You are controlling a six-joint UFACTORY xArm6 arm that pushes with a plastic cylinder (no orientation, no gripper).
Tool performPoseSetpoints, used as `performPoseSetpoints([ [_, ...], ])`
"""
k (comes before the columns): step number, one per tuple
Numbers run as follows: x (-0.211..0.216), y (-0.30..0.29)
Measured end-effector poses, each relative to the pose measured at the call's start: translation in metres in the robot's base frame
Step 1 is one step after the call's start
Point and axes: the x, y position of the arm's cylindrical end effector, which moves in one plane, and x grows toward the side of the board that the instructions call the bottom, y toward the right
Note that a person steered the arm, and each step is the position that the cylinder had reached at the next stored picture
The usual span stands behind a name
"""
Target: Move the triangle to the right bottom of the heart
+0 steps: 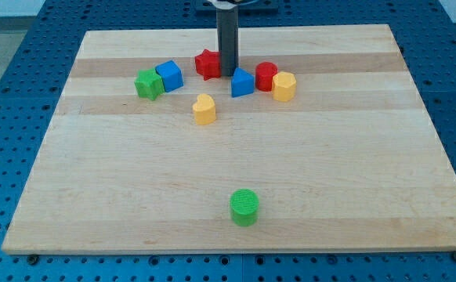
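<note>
**Pushing the blue triangle down past the yellow heart**

The arm carried no jaws at all, only a dark rod, so nothing was held and nothing could be. Its tip (228,74) stood on the table (134,180) near the view's top, just beside the blue triangle (242,83) on that block's upper left, with the red star (208,63) close on the tip's other side. The yellow heart (204,109) lay below and to the left of the triangle, a little apart from it.

The target spot, right of and below the heart, looked open. A good push probably meant contact behind the triangle's top edge, then a slow drive toward the view's bottom with only a slight leftward lean. Off-centre contact would likely spin the block. The red cylinder (266,75) and yellow hexagon (284,86) sat on the triangle's right, so rightward drift risked dragging them. Too much leftward lean could nudge the heart.
</note>
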Motion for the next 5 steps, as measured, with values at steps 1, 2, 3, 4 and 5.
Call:
performPoseSetpoints([
  [1,-0.005,0.006],
  [2,-0.018,0.02],
  [3,-0.004,0.02],
  [4,0.029,0.02],
  [5,0.036,0.02],
])
